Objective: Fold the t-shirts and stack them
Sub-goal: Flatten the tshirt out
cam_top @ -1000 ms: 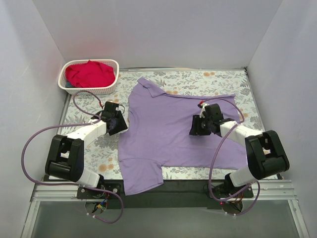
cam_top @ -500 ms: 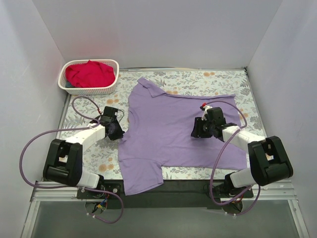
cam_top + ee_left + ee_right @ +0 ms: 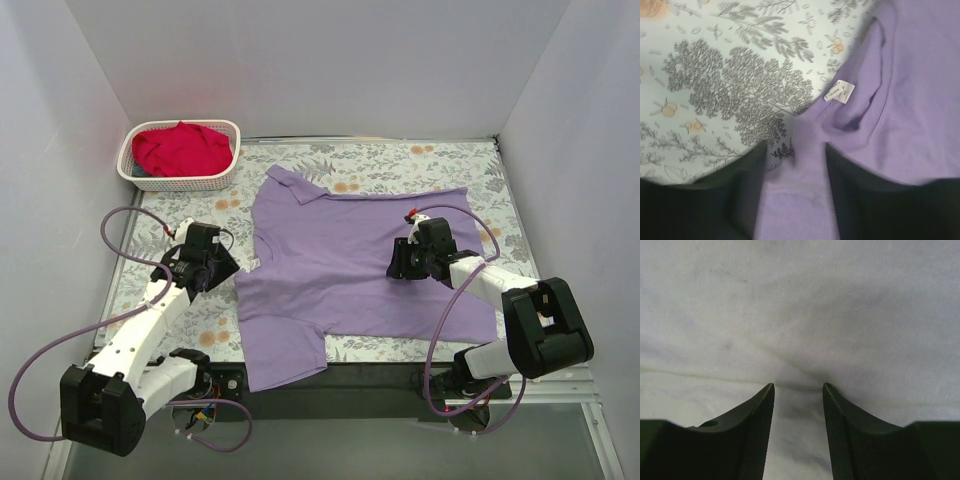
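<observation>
Cloth of the lavender t-shirt (image 3: 910, 100) fills the left hand (image 3: 795, 165) pinch; right hand (image 3: 798, 405) pinches nothing.

floral table (image 3: 440, 160), lavender t-shirt (image 3: 340, 260), seemingly white basket (image 3: 180, 178)

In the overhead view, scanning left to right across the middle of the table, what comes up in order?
Left end effector → lavender t-shirt → right end effector. The white basket holding the red t-shirt sits farther back, left.
</observation>
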You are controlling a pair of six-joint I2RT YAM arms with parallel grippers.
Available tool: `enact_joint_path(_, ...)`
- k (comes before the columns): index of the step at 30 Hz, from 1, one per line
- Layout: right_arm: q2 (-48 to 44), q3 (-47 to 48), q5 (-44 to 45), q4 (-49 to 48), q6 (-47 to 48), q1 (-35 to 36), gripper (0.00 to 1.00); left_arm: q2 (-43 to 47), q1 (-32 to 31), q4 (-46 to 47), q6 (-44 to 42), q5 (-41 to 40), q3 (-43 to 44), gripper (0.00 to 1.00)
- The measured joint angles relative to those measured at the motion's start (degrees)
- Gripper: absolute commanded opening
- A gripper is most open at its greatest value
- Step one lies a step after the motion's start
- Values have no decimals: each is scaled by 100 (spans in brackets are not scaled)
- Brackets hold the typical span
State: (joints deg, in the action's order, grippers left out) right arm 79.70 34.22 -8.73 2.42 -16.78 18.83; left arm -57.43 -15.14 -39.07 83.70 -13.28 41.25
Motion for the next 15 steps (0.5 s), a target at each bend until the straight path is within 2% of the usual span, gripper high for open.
enact_joint_path(2,-13,0,0,13,0,0,44,-4,2,-74,46,-37,-101,63)
enact_joint_path(6,-72,-31,7,68,4,0,43,-138,2,61,-79,-195,-17,66)
enact_joint_path(9,-79,-37,22,72,4,0,43,-715,4,546,-363,-223,372,54)
enact_joint_path(10,-83,-39,26,76,4,0,43,-981,4,756,-468,-214,544,43)
enact_joint_path(12,-90,-50,31,76,4,0,43,-1541,9,1174,-654,-208,870,31)
enact_joint_path(14,-116,-76,44,66,4,0,43,-2179,22,1565,-857,-190,1231,21)
enact_joint_path(15,-131,-94,44,61,4,0,43,-2483,33,1716,-953,-184,1399,20)
